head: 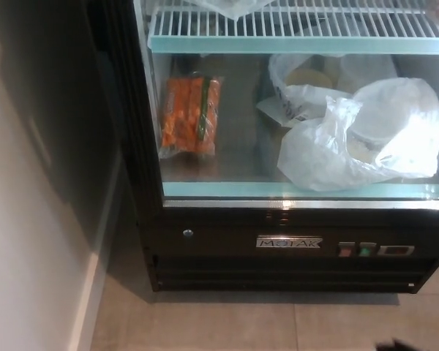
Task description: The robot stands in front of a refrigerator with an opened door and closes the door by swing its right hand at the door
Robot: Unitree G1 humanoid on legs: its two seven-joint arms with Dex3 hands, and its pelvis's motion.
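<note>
While a small dark shape (pixel 402 344) pokes in at the bottom right edge, too little of it shows to tell whether it is a robot hand, so neither robot hand's state can be told. Nearest lies the tiled floor (pixel 227 325), with a pale wall (pixel 29 241) on the left. Beyond stands the refrigerator (pixel 205 248), its black base carrying a nameplate (pixel 289 242) and small switches (pixel 355 249). Above, on the bottom shelf (pixel 227 172), a bag of carrots (pixel 192 115) leans at the left, and crumpled white plastic bags (pixel 366 135) fill the right. Farther back runs a white wire shelf (pixel 293 25). The door itself cannot be made out here.
</note>
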